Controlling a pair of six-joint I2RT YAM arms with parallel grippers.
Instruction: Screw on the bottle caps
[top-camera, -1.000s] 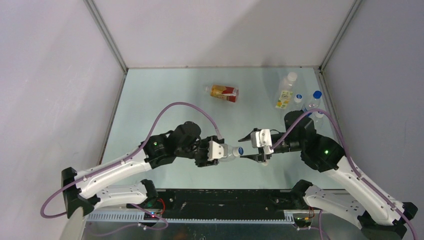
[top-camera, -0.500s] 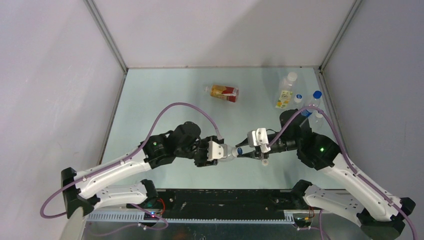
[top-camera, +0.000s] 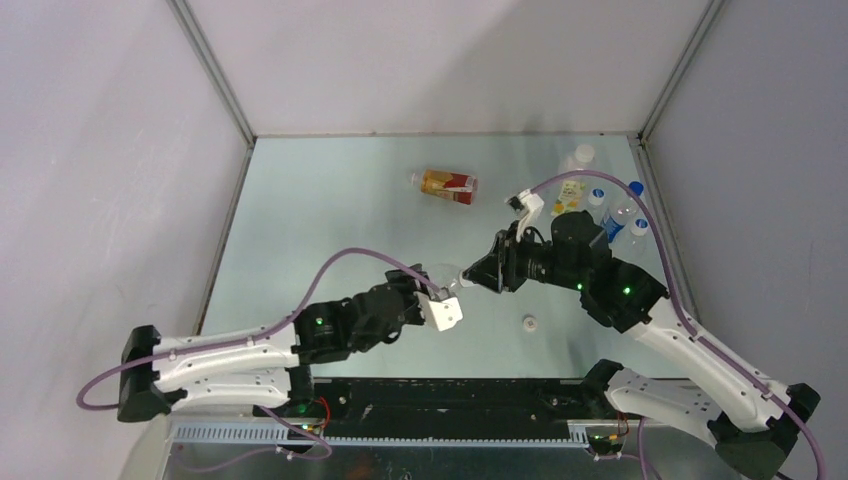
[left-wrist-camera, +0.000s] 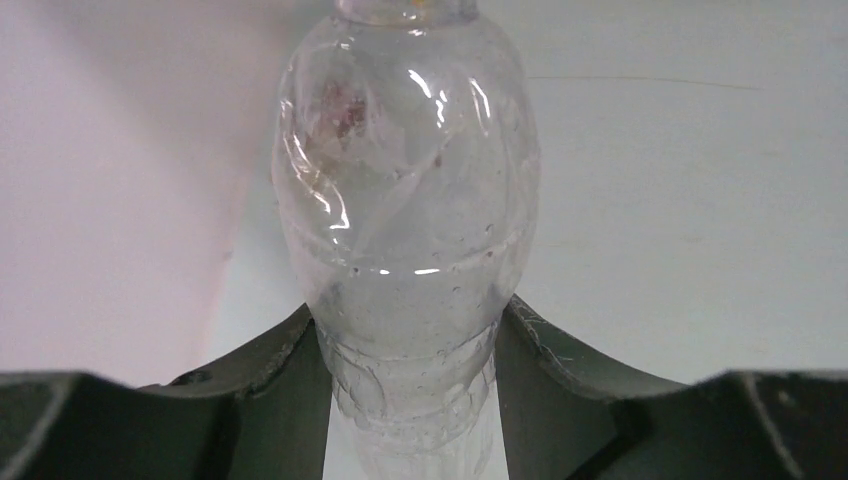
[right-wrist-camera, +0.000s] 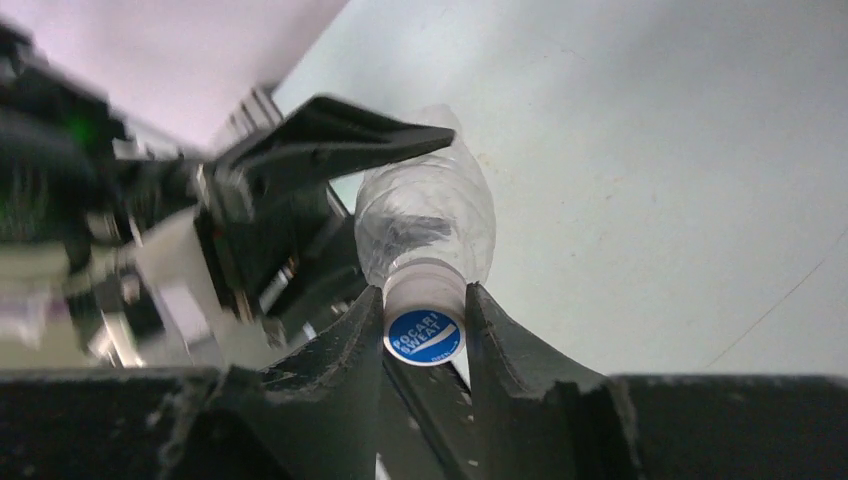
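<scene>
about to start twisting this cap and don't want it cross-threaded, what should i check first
1. Left gripper clamped on the clear bottle: ok.
2. Right gripper closed on the blue cap, a finger against each side: ok.
3. Blue cap sits on the bottle's neck, roughly in line with it: ok.
4. Threads engaged, and how far the cap is turned on: cannot tell.
5. White cap lies loose, apart from both grippers: ok.

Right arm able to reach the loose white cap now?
Likely not yet: right gripper is shut on the blue cap atop the clear bottle. The white cap lies on the table nearby, nothing blocking it.
</scene>
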